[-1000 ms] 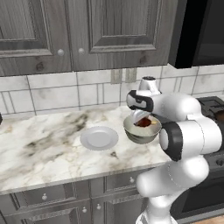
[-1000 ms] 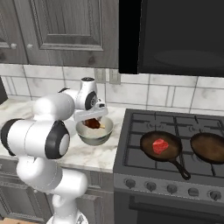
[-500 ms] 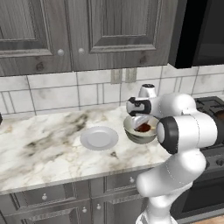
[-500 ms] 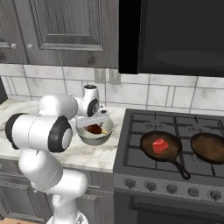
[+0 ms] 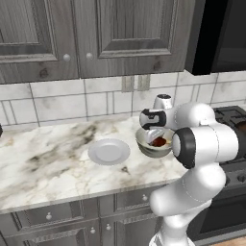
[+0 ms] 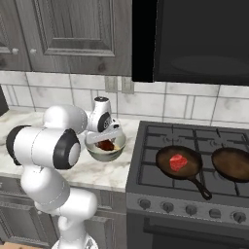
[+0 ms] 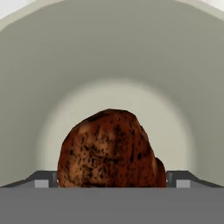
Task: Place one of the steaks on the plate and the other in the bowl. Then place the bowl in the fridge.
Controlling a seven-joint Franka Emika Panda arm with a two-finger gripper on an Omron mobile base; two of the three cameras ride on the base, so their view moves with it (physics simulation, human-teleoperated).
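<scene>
Gripper (image 5: 154, 136) sits low inside the bowl (image 5: 144, 144), pointing down into it; in hand view the brown steak (image 7: 109, 151) fills the gap between the two finger tips (image 7: 43, 179), w/ a tip showing at each side of it, so jaws look closed on the meat, though actual pad contact is hidden behind the steak. Whether the steak touches the bowl's bottom can't be told. Bowl wall curves round the steak above and to both sides in hand view, pale beige-grey & glossy. From the right base view the same dark steak (image 6: 104, 145) shows just under the hand, inside the bowl rim (image 6: 119, 143). Bowl rests on the marble counter (image 5: 43, 168), near its end by the stove. Just to the gripper's left on the counter, apart from the bowl, lies the plate (image 5: 109, 152), flat, pale. To the gripper's right, beyond the counter edge, is the stove (image 6: 194, 187) w/ two black pans: the nearer pan (image 6: 182, 163) holds the red steak (image 6: 178, 162), chunky, about mid-pan; the farther pan (image 6: 232, 164) sits beside it, well apart from the gripper. Behind the gripper: tiled backsplash w/ wall outlet (image 5: 134, 82), grey wood-grain cabinets (image 5: 96, 33) above.
</scene>
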